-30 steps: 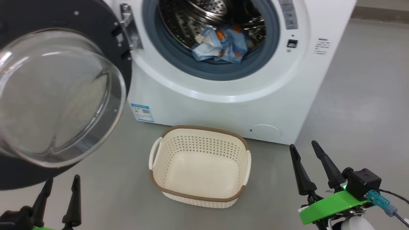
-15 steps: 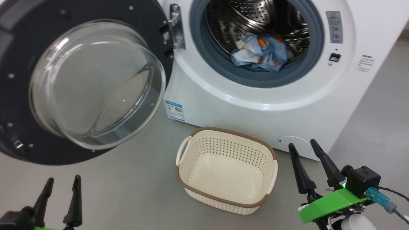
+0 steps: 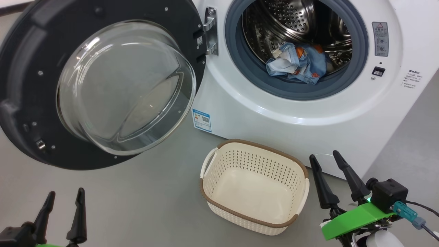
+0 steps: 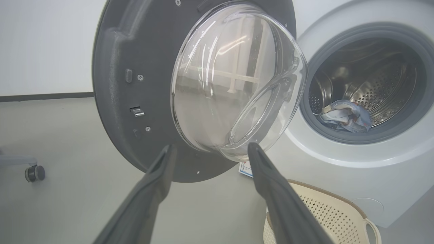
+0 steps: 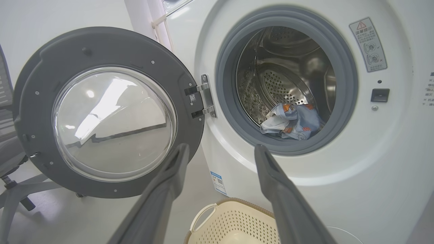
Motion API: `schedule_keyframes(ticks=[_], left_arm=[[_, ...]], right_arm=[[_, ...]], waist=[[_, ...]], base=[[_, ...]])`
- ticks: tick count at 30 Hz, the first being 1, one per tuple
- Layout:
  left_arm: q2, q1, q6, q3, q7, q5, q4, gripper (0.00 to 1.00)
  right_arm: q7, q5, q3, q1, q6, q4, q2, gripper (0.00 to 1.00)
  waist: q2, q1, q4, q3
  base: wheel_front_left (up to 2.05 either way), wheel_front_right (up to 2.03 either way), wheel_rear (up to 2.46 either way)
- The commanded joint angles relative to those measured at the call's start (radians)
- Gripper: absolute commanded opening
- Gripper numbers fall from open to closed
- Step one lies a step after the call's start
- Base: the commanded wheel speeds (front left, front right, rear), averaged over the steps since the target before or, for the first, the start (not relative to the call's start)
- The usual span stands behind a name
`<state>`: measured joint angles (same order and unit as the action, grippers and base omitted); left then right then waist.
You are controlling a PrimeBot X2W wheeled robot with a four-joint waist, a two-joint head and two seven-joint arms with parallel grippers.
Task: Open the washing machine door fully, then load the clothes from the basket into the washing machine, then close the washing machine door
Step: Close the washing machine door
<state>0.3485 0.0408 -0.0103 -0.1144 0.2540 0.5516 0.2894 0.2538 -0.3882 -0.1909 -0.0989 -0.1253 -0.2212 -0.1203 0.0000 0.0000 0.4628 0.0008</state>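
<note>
Black and pointy, the left jaws stand spread wide with nothing between them, low over the grey floor point(image 3: 137, 206). The right jaws are spread wide too and hold nothing. They are just beside the cream basket point(image 3: 253, 161), which is empty. Farther up, the washing machine door point(image 3: 31, 68) hangs wide open. The clothes point(image 3: 298, 63) lie inside the shiny drum point(image 3: 291, 20) of the white washing machine point(image 3: 274, 116), well apart from both jaws
</note>
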Motion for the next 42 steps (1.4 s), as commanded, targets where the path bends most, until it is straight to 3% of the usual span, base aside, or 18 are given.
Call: schedule_keyframes(ticks=[1, 20, 21, 22, 23, 30, 37, 39, 42], left_arm=[[0.020, 0.029, -0.010, 0.040, 0.007, 0.000, -0.025, 1.00], [0.034, 0.040, -0.009, 0.045, 0.007, 0.014, -0.028, 1.00], [0.036, 0.041, -0.010, 0.046, 0.006, 0.015, -0.029, 0.66], [0.037, 0.042, -0.009, 0.047, 0.006, 0.017, -0.031, 0.09], [0.040, 0.044, -0.007, 0.047, 0.006, 0.017, -0.035, 0.00], [0.070, 0.073, 0.004, 0.074, 0.006, 0.021, -0.107, 0.00], [0.151, 0.169, 0.046, 0.175, -0.027, 0.118, -0.186, 0.00], [0.151, 0.205, 0.065, 0.212, -0.055, 0.197, -0.188, 0.00], [0.123, 0.275, 0.100, 0.290, -0.133, 0.417, -0.153, 0.00]], right_arm=[[0.008, -0.019, -0.022, -0.034, -0.005, 0.022, -0.009, 1.00], [0.008, -0.014, -0.022, -0.034, -0.005, 0.018, -0.004, 1.00], [0.008, -0.014, -0.022, -0.034, -0.005, 0.018, -0.003, 1.00], [0.008, -0.014, -0.022, -0.034, -0.005, 0.018, -0.003, 1.00], [0.008, -0.014, -0.022, -0.033, -0.005, 0.018, -0.002, 1.00], [0.008, -0.017, -0.019, -0.029, -0.005, 0.020, -0.003, 1.00], [0.008, -0.018, -0.019, -0.023, -0.005, 0.022, -0.008, 1.00], [0.008, -0.019, -0.021, -0.024, -0.005, 0.023, -0.010, 1.00], [0.008, -0.019, -0.026, -0.027, -0.005, 0.023, -0.015, 1.00]], waist=[[0.0000, 0.0000, -0.001, 0.001], [0.0000, 0.0000, -0.014, 0.009], [0.0000, 0.0000, -0.015, 0.008], [0.0000, 0.0000, -0.017, 0.008], [0.0000, 0.0000, -0.018, 0.007], [0.0000, 0.0000, -0.022, 0.003], [0.0000, 0.0000, -0.022, 0.002], [0.0000, 0.0000, -0.024, 0.002], [0.0000, 0.0000, -0.031, 0.005]], base=[[0.00, 0.00, 0.00], [0.00, 0.00, 0.00], [0.00, 0.00, 0.00], [0.00, 0.00, 0.00], [0.00, 0.00, 0.00], [0.00, 0.00, 0.00], [0.00, 0.00, 0.00], [0.00, 0.00, 0.00], [0.00, 0.00, 0.00]])
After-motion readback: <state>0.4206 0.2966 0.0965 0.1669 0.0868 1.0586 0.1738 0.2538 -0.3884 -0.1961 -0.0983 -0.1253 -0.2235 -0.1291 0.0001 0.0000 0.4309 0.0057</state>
